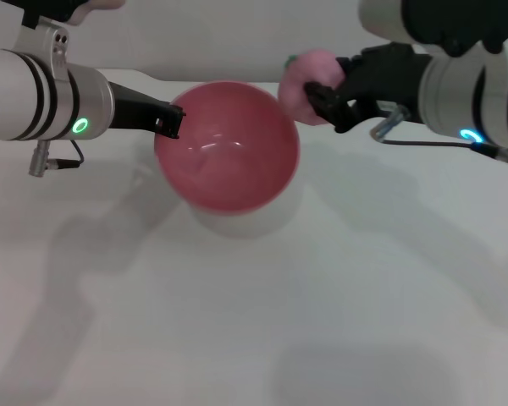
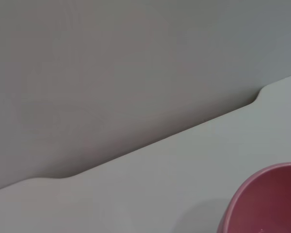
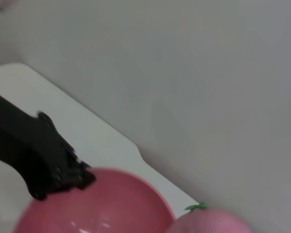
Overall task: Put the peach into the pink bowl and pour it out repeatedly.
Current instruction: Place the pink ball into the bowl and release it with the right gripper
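Head view is showing my right end effector (image 1: 322,100) pinching the peach (image 1: 309,78), hovering just beside the pink bowl's (image 1: 229,152) far right rim. Left end effector (image 1: 174,119) is pinching the bowl's left rim, holding it off the bench (image 1: 254,321). Looks like I'm loading: next it needs carrying over the opening, then releasing. Not seeing any readable labels anywhere.

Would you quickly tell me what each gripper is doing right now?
Left gripper: shut on the pink bowl rim.
Right gripper: shut on the peach.
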`<control>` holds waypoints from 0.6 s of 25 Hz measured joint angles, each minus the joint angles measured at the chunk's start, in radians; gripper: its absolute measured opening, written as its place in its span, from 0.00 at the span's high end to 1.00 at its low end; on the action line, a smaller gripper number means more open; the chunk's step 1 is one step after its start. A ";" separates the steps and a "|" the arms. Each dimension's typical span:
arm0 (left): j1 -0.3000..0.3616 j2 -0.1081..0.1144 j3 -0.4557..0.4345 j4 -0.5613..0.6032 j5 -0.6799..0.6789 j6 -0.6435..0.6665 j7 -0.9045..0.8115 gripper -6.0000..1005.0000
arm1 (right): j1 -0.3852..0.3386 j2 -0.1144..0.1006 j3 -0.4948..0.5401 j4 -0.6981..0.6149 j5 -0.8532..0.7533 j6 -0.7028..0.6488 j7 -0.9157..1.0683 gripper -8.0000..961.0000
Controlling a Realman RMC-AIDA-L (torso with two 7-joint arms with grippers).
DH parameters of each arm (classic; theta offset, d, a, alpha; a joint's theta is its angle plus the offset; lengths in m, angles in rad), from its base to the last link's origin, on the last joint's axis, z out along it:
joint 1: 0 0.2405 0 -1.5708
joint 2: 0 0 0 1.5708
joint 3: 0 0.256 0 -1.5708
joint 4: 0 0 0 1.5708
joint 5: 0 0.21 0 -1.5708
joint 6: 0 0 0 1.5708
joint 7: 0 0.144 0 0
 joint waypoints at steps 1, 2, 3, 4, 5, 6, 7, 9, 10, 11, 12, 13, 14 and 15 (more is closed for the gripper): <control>0.000 0.000 0.000 0.000 -0.002 0.000 0.000 0.95 | 0.003 0.000 -0.003 -0.008 0.000 -0.013 0.001 0.63; 0.000 0.000 0.001 0.000 -0.005 0.000 0.000 0.95 | 0.007 0.001 -0.007 -0.017 0.001 -0.025 0.002 0.63; 0.000 0.000 0.003 0.000 -0.006 0.001 0.001 0.95 | 0.014 0.001 -0.010 -0.036 0.009 -0.052 0.004 0.63; 0.000 0.000 0.006 0.000 -0.007 0.001 0.001 0.95 | 0.014 0.001 -0.010 -0.036 0.009 -0.052 0.004 0.63; 0.000 -0.001 0.009 0.000 -0.007 0.002 0.000 0.95 | 0.018 0.001 -0.010 -0.048 0.018 -0.065 0.005 0.63; 0.000 -0.001 0.011 0.000 -0.008 0.002 0.000 0.95 | 0.023 0.001 -0.009 -0.064 0.036 -0.075 0.005 0.63; 0.000 -0.001 0.012 0.000 -0.008 0.002 0.000 0.95 | 0.030 0.001 -0.008 -0.082 0.054 -0.085 0.004 0.64; 0.000 -0.001 0.012 0.000 -0.009 0.002 -0.001 0.95 | 0.043 0.001 -0.008 -0.115 0.073 -0.104 0.003 0.63; 0.000 -0.001 0.012 -0.001 -0.012 0.004 -0.001 0.95 | 0.049 0.001 -0.008 -0.135 0.077 -0.121 0.003 0.63; 0.000 -0.001 0.014 -0.002 -0.016 0.007 -0.002 0.95 | 0.052 0.002 -0.009 -0.159 0.081 -0.149 0.002 0.63; 0.000 -0.001 0.016 -0.003 -0.022 0.010 -0.001 0.95 | 0.054 0.002 -0.010 -0.175 0.084 -0.164 0.000 0.63; 0.000 -0.002 0.019 -0.004 -0.027 0.012 -0.001 0.95 | 0.061 0.001 -0.014 -0.191 0.088 -0.180 -0.004 0.62; 0.000 -0.001 0.021 -0.004 -0.031 0.015 0.000 0.95 | 0.067 0.000 -0.020 -0.199 0.090 -0.181 -0.007 0.62; 0.000 -0.001 0.023 -0.004 -0.033 0.015 0.000 0.95 | 0.071 -0.001 -0.026 -0.203 0.091 -0.180 -0.010 0.62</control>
